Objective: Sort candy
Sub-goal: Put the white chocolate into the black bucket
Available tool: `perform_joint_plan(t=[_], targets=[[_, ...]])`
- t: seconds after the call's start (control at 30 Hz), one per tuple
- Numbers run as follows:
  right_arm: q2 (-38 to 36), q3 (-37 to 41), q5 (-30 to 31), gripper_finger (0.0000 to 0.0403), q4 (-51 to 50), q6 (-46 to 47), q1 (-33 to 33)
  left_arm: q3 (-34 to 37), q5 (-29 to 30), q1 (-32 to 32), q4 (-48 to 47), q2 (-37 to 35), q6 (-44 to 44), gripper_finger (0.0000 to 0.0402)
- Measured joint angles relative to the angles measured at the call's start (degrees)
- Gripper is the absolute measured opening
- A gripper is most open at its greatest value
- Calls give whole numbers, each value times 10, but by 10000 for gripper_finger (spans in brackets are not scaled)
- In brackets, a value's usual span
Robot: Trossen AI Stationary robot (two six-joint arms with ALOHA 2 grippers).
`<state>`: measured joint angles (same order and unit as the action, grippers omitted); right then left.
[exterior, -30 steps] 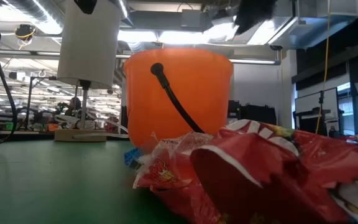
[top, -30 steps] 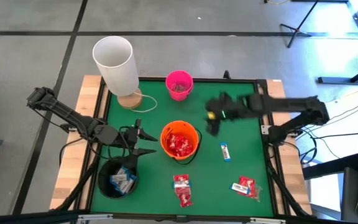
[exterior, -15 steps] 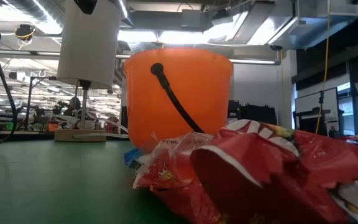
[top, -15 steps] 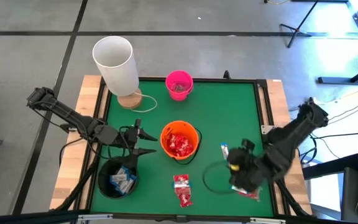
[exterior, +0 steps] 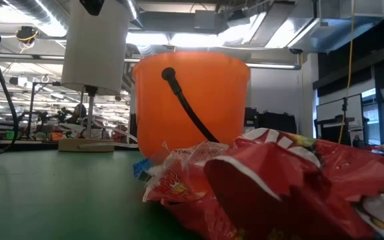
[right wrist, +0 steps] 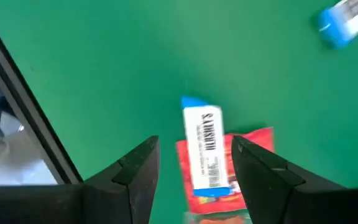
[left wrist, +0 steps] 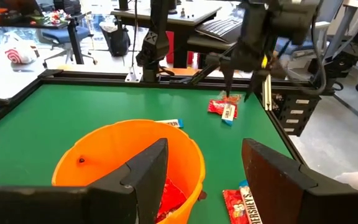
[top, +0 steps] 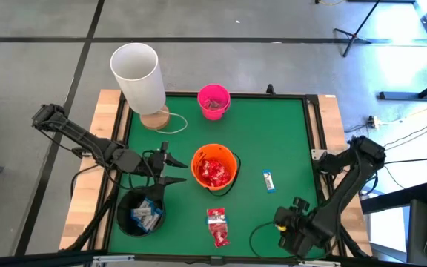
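We see the right gripper (right wrist: 194, 171) at the table's near right corner, fingers apart and empty, hanging over a white-and-blue bar (right wrist: 204, 154) that lies on a red packet (right wrist: 253, 143); both sit between the fingertips, below them. A second bar (top: 270, 181) lies apart, mid-right on the green mat (top: 273, 133). The left gripper (top: 170, 169) waits with its jaws spread just beside the orange bucket (top: 214, 167), which holds red packets. More red packets (top: 217, 225) lie in front of that bucket. The black bucket (top: 141, 213) holds bars.
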<state>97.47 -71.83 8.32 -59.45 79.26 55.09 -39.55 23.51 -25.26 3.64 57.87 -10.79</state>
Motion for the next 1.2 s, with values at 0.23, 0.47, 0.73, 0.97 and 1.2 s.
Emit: perform_joint_plan(t=[0.23,0.47,0.73,0.97,1.2], targets=[[21,64,-105,203,64,14,-5,0,0,0,0,0,-9,196],[21,81,-85,287,92,14,-5,0,0,0,0,0,-12,196],[21,103,-74,351,90,14,-4,0,11,0,0,0,-13,196],[20,140,-78,311,127,14,-4,0,11,0,-2,0,-13,196],[20,142,-78,216,123,13,-4,0,13,0,-2,0,-12,196]])
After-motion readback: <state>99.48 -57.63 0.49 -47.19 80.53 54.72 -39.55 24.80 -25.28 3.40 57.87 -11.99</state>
